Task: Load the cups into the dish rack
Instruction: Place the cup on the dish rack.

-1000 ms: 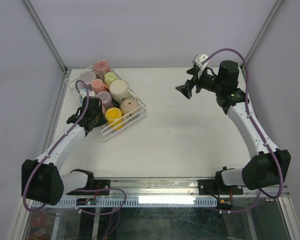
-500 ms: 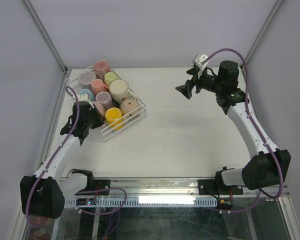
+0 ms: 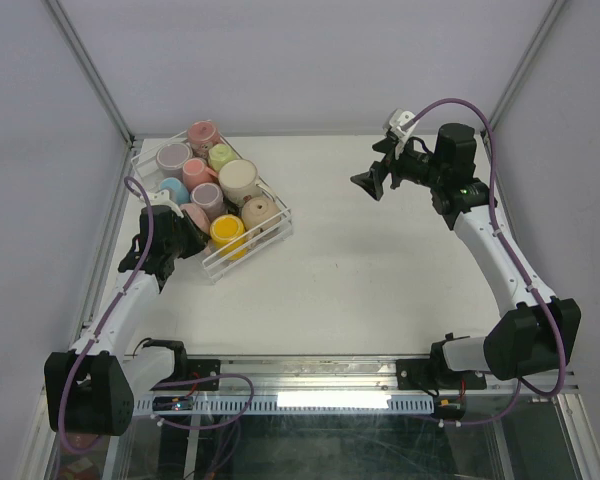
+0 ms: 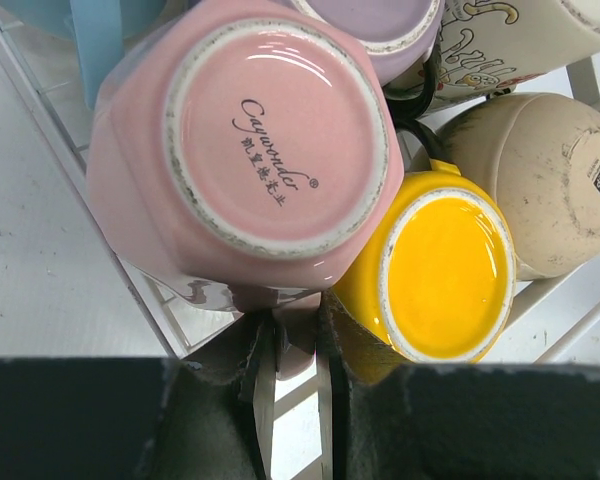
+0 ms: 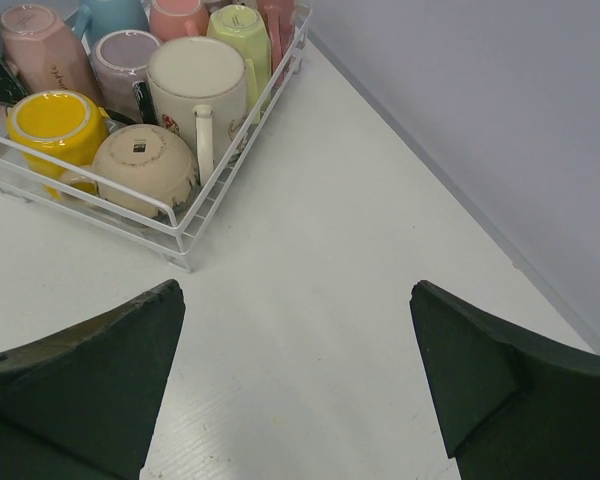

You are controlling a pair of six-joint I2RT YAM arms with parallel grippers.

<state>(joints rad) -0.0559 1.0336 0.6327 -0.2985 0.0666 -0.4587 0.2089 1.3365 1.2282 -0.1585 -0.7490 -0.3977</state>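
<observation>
Upturned ceramic cups (image 3: 239,181) of mixed colours fill the white wire dish rack (image 3: 260,243) at the bench's (image 3: 380,270) far left corner. My left tool (image 4: 290,340), nearly together, sits beside the pink octagonal mug (image 4: 245,140); it pinches the mug's handle. My right tool (image 5: 295,295) hovers spread wide. Once the left lets go, the safest retreat looks straight back, nudging no mugs.

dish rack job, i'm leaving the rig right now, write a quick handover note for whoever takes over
Left gripper: nearly shut, holds the pink cup by its handle, low at the near-left edge of the dish rack.
Right gripper: open, empty, raised over the far right of the table.
Cups: ten visible, all inside the rack; none seen on the table.
Done: loading looks nearly complete.
Left: probably just check the pink cup, which looks tilted, then let it go and pull both arms back.
</observation>
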